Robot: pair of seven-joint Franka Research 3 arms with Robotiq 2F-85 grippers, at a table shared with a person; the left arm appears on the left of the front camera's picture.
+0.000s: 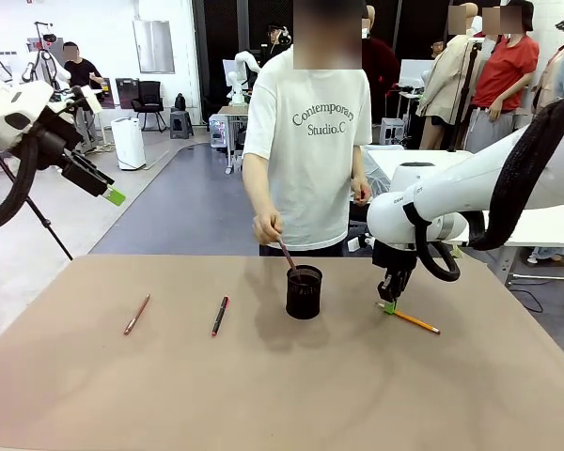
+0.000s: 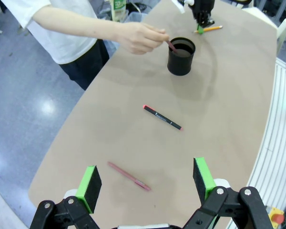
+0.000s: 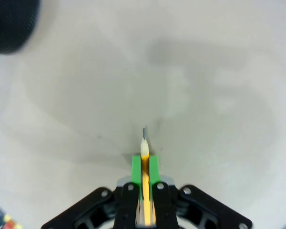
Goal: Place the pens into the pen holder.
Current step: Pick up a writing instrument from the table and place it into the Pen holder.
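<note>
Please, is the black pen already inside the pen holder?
No, the black pen lies flat on the table, well apart from the pen holder.

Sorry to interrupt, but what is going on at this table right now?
The right gripper is shut on a yellow pencil lying on the table beside the pen holder. The person's hand holds a brown pen in the holder's mouth. A black pen and a copper pen lie untouched; the left gripper hangs open, raised.
</note>
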